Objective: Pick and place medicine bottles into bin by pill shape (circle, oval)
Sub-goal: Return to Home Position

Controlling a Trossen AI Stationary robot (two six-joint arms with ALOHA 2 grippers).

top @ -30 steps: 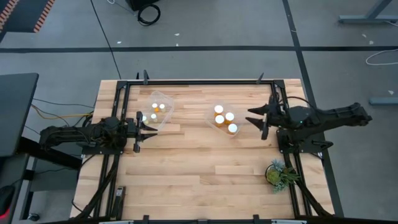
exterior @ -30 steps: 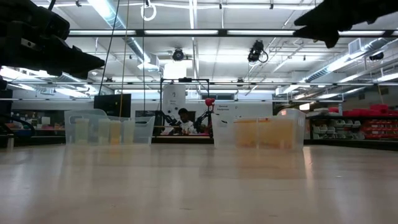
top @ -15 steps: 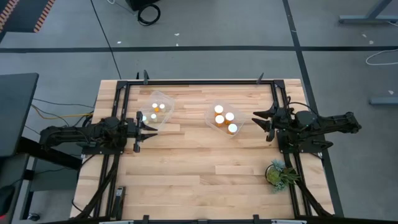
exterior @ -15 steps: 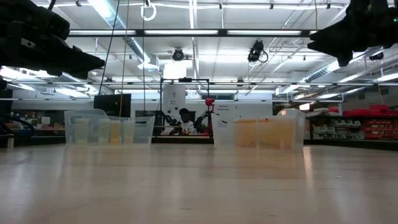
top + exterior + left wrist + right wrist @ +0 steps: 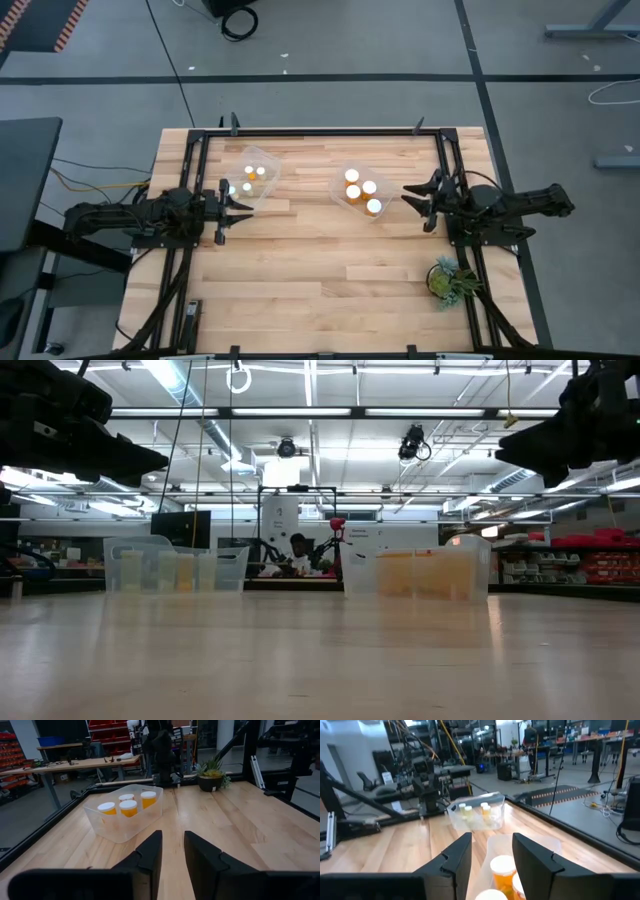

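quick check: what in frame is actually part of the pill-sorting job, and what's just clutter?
Job:
- medicine bottles: four in the right bin, three in the left bin
- left gripper and right gripper: both open, empty, off the table

Just lying about:
- potted plant, beside the right arm's base
- coiled cable, on the floor beyond the table

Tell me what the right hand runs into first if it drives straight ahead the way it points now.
Most likely the near wall of the clear bin holding the wide-capped bottles. The right hand hangs above the table, though, so it might pass over the rim.
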